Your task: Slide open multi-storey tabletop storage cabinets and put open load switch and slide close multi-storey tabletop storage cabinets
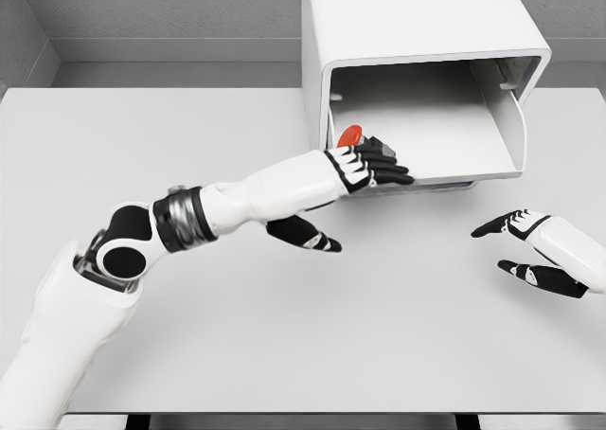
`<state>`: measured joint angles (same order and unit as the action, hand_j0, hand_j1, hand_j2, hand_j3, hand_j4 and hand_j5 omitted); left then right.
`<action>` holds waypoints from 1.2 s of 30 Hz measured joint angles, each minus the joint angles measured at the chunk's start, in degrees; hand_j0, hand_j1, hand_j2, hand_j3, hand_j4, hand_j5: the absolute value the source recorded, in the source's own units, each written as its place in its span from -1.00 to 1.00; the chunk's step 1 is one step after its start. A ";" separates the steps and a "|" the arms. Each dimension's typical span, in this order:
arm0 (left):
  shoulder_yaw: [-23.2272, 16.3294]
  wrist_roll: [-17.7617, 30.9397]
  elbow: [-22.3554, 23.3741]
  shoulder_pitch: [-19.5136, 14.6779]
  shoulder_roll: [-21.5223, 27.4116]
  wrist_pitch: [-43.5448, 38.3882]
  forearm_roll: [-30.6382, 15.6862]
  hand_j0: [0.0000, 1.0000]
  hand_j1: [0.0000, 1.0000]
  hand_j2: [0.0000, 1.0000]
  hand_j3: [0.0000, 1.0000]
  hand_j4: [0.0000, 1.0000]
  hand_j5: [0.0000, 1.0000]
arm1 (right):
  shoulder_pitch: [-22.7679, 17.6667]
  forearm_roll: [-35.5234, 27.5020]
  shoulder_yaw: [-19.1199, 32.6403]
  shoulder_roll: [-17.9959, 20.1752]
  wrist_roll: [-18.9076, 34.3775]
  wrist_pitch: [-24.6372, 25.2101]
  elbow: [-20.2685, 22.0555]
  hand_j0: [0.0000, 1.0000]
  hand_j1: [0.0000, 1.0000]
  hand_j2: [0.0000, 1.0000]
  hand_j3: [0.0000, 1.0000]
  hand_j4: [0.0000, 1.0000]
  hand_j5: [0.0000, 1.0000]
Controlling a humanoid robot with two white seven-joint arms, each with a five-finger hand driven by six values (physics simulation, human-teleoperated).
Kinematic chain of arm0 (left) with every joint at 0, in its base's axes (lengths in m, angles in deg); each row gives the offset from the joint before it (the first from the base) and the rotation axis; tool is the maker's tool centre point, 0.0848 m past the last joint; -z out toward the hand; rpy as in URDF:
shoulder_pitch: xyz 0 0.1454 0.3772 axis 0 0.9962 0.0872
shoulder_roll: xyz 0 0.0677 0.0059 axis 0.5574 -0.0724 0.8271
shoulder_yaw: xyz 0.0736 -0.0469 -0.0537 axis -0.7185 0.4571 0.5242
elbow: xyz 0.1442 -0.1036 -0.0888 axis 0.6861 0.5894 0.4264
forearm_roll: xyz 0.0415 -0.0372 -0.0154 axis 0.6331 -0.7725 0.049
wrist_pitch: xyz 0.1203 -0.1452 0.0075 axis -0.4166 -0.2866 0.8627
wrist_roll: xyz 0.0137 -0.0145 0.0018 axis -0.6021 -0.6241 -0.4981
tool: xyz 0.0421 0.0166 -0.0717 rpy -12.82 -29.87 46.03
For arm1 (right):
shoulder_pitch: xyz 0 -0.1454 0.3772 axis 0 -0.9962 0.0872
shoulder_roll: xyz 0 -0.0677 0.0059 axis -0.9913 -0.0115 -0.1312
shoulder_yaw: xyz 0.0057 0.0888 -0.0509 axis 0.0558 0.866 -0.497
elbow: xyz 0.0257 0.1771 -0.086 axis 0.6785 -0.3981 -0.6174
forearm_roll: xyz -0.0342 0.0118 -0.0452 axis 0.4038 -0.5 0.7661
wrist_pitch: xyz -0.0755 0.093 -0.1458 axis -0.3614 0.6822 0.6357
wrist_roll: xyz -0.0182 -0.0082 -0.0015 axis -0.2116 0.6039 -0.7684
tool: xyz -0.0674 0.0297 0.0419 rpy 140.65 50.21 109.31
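The white storage cabinet stands at the back of the table, its lower drawer slid out toward me. The load switch, grey with a red knob, sits at the drawer's front left corner. My left hand reaches over the drawer's front edge just below the switch and hides its lower part. Its fingers are stretched out flat and its thumb hangs down well apart from them, so nothing is gripped. My right hand hovers over the table at the right, with its fingers relaxed and holding nothing.
The light grey table spreads out in front of the cabinet. A grey wall runs behind it. My left forearm crosses the middle of the table toward the drawer.
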<state>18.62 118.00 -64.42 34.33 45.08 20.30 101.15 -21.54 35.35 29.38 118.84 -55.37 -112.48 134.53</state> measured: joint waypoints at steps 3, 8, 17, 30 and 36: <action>-0.18 0.00 -0.05 -0.09 0.28 -1.37 -0.71 1.00 1.00 1.00 1.00 1.00 1.00 | -0.09 0.00 0.03 -0.02 0.03 0.00 -0.04 0.40 0.40 0.40 0.40 0.40 0.40; -0.58 0.00 -0.11 -0.35 0.24 -1.55 -0.63 1.00 1.00 1.00 1.00 1.00 1.00 | -0.09 0.00 0.03 -0.08 0.05 0.00 -0.04 0.40 0.40 0.40 0.40 0.40 0.40; -1.73 0.00 -0.08 -0.88 -0.06 -1.48 0.16 1.00 1.00 1.00 1.00 1.00 1.00 | -0.09 0.00 0.05 -0.09 0.05 0.00 -0.08 0.41 0.41 0.41 0.41 0.41 0.41; -1.67 0.00 1.79 -2.46 0.40 -1.73 0.68 1.00 1.00 1.00 1.00 1.00 1.00 | -0.18 0.00 0.05 -0.09 0.05 0.00 -0.01 0.41 0.41 0.41 0.41 0.41 0.41; -1.65 -0.01 3.53 -3.16 0.44 -1.66 0.71 1.00 1.00 1.00 1.00 1.00 1.00 | -0.18 0.00 0.05 -0.09 0.03 0.00 0.00 0.44 0.44 0.44 0.44 0.44 0.44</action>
<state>16.97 117.99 -60.89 31.16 45.52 18.64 101.86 -21.72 35.35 29.43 118.75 -55.34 -112.48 134.53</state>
